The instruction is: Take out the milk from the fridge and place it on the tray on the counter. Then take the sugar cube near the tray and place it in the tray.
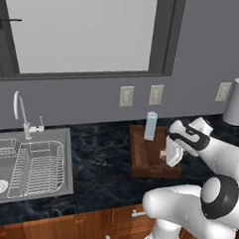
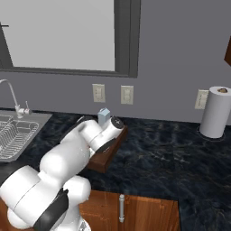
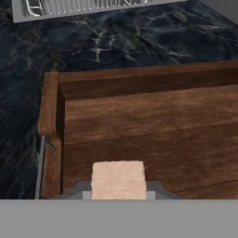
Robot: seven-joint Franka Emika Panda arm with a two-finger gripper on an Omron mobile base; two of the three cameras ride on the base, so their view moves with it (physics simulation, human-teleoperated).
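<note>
Beige and grainy, the sugar cube sits pinched between my gripper's two fingers, over the near end of the tray floor. I judge it light, rigid and crumbly, best held by two opposite flat faces with gentle pressure. Beyond, at the tray's far end, stands the milk; past the tray lies the counter.

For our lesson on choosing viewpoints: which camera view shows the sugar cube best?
The hand view: the sugar cube sits large between the fingers, above the tray. In the left base view it is a pale speck by the hand; the right base view hides it.
</note>
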